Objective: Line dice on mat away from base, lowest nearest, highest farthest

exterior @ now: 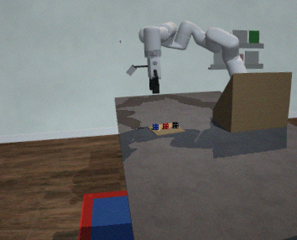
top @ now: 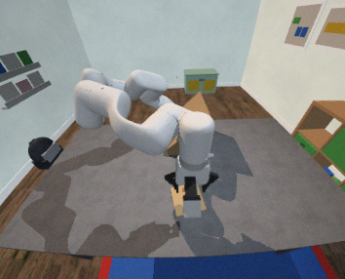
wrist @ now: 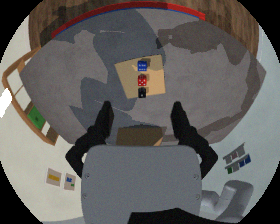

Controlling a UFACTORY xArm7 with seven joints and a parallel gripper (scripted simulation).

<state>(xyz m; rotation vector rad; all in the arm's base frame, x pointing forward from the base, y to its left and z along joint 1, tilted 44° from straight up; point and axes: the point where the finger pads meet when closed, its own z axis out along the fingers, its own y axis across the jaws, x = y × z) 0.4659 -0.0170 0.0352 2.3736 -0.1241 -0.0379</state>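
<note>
Jaws spread wide, the gripper hovers above the mat, where blue, red and black dice stand in a row.

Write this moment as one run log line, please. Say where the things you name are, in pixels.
hand (top: 191,184) (exterior: 155,91) (wrist: 142,108): open, above mat (exterior: 167,131) (wrist: 122,75) | blue die (exterior: 155,127) (wrist: 142,66), red die (exterior: 165,126) (wrist: 142,80), black die (exterior: 175,125) (wrist: 142,93): on mat, in line

Blue die, red die, black die, tan mat, spread fingers

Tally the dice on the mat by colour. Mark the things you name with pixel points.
Blue (exterior: 155,127) (wrist: 142,66): 1
Red (exterior: 165,126) (wrist: 142,80): 1
Black (exterior: 175,125) (wrist: 142,93): 1
Total dice on the mat (top: 177,205) (exterior: 169,132) (wrist: 156,75): 3
</note>
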